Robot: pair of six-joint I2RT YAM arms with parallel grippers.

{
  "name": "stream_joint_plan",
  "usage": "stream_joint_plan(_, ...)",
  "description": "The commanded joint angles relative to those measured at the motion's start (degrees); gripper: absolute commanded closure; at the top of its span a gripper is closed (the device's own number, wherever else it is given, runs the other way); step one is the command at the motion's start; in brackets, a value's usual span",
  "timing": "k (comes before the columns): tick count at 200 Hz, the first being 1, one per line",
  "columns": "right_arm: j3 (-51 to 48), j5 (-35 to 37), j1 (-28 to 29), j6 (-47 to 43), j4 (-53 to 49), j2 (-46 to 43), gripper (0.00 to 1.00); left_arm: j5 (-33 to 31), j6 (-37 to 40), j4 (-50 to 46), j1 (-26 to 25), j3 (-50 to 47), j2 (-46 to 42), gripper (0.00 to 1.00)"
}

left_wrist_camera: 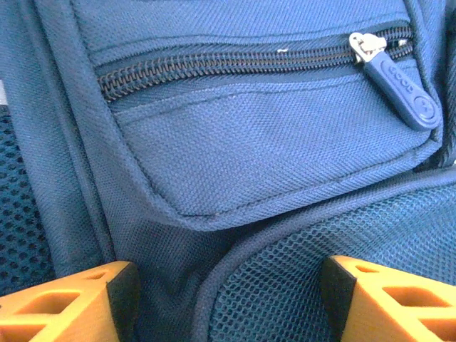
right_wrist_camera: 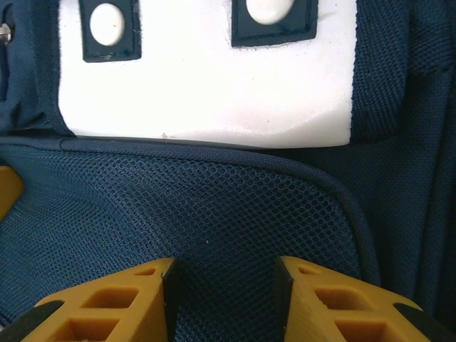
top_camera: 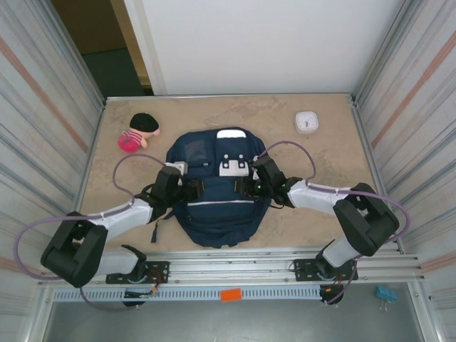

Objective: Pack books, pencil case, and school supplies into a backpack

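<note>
Desk (top_camera: 335, 171) shows broadly at 3 and 9 o'clock of the large navy-blue fabric backpack (top_camera: 214, 214), left hand (left_wrist_camera: 226, 288) and right hand (right_wrist_camera: 226, 285) over its side edges, fingers apart.

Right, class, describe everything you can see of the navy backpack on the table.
The backpack is navy woven fabric, lying flat on the table with its front up. It has a white patch with two studs, a mesh panel, a pale stripe, and a zipped pocket zipper with a blue pull. The left gripper and right gripper hover close over its upper part, jaws apart, gripping nothing visibly.
</note>
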Motion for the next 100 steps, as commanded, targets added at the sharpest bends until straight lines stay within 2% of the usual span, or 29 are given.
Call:
stream_joint_plan(1,-5.4,6.0,0.9,2.1,-8.7,1.7,0.6,-1.9,-1.1,-0.3,-3.5,-0.2,6.1,0.3)
stream_joint_plan(33,-6.7,9.2,-1.7,-0.6,-14.5,-4.6,0.59,-1.9,-3.4,2.4,-7.1,4.6,9.3,0.3)
stream_joint_plan(55,-5.3,9.1,-4.8,-5.8,-17.8,-8.9,0.58,-2.1,-4.6,1.5,-7.8,6.3,8.1,0.29)
stream_joint_plan(70,-2.9,7.7,-5.8,-8.6,-20.7,-12.8,0.57,-4.6,-3.0,-3.3,-7.7,8.2,4.6,0.26)
stream_joint_plan(93,2.4,5.3,-6.4,-12.1,-24.8,-23.7,0.53,-10.0,1.6,-11.6,-6.9,11.1,-5.1,0.2)
stream_joint_plan(100,4.6,5.6,-7.0,-13.6,-26.3,-27.2,0.43,-12.0,3.3,-13.3,-6.7,11.7,-8.5,0.17)
